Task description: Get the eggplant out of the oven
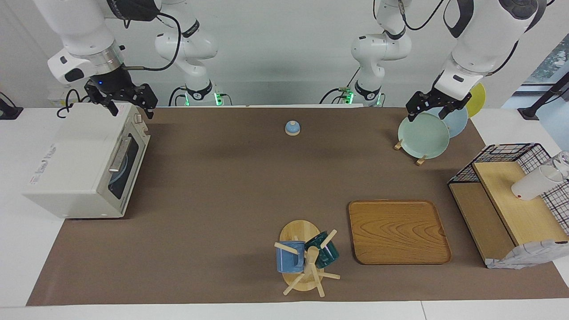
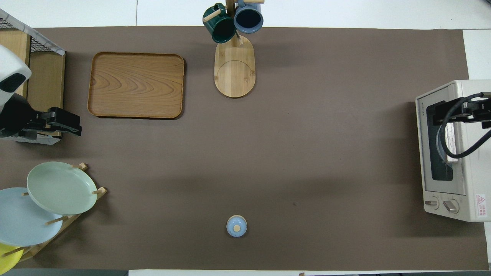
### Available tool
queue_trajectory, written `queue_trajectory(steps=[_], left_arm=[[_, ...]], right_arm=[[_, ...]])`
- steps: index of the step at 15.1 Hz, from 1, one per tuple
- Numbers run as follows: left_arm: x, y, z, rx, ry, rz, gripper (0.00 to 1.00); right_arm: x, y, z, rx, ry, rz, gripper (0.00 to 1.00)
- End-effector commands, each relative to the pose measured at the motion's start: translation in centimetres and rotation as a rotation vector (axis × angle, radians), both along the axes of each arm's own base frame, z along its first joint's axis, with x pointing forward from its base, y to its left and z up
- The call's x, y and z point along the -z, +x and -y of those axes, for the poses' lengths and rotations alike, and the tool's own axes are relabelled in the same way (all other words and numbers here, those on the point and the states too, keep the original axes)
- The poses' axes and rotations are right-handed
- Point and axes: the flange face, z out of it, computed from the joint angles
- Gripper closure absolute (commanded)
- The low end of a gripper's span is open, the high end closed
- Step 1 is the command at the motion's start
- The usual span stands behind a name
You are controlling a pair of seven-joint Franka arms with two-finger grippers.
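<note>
The off-white oven (image 1: 75, 169) (image 2: 470, 153) stands at the right arm's end of the table. Its glass door (image 1: 126, 166) is closed and faces the middle of the table, with the metal bar handle (image 1: 119, 154) across it. The eggplant is hidden; only a pale bluish shape shows through the glass. My right gripper (image 1: 132, 111) (image 2: 452, 115) hangs open over the oven's top, at the edge by the door, holding nothing. Near the plate rack at the other end, my left gripper (image 1: 426, 114) (image 2: 73, 126) is open and empty.
A wooden tray (image 1: 398, 231) and a mug tree (image 1: 306, 262) with a blue and a green mug lie farther from the robots. A small blue lid (image 1: 292, 128) sits near the robots. A rack of plates (image 1: 423, 135) and a wire shelf (image 1: 511, 195) with a white cup occupy the left arm's end.
</note>
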Motion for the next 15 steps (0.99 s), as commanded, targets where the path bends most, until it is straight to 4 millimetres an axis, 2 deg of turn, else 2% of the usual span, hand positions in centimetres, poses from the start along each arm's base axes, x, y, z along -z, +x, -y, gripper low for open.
queue_trajectory(steps=[1, 7, 8, 9, 10, 11, 13, 15], left_arm=[[-0.1, 0.0, -0.1, -0.010, -0.006, 0.011, 0.00], [-0.1, 0.0, -0.1, -0.011, -0.008, 0.010, 0.00], [-0.1, 0.0, -0.1, -0.011, -0.008, 0.010, 0.00], [-0.1, 0.1, -0.2, -0.013, -0.006, 0.011, 0.00], [-0.1, 0.1, -0.2, -0.013, -0.006, 0.011, 0.00], [-0.1, 0.1, -0.2, -0.013, -0.008, 0.010, 0.00], [-0.1, 0.1, -0.2, -0.013, -0.006, 0.011, 0.00], [-0.1, 0.0, -0.1, -0.011, -0.006, 0.011, 0.00]], right_arm=[[-0.2, 0.1, 0.0, 0.007, -0.006, 0.015, 0.00], [-0.2, -0.1, 0.2, -0.012, -0.007, 0.012, 0.00], [0.4, -0.4, 0.2, -0.043, -0.004, 0.000, 0.08], [0.3, -0.3, 0.1, -0.074, -0.003, 0.011, 0.54], [0.5, -0.1, 0.1, -0.118, -0.001, 0.025, 0.86], [0.9, -0.2, 0.0, -0.184, 0.002, 0.025, 1.00], [1.9, -0.3, 0.2, -0.208, -0.002, 0.059, 1.00], [4.9, -0.5, 1.3, -0.167, -0.017, 0.080, 1.00]])
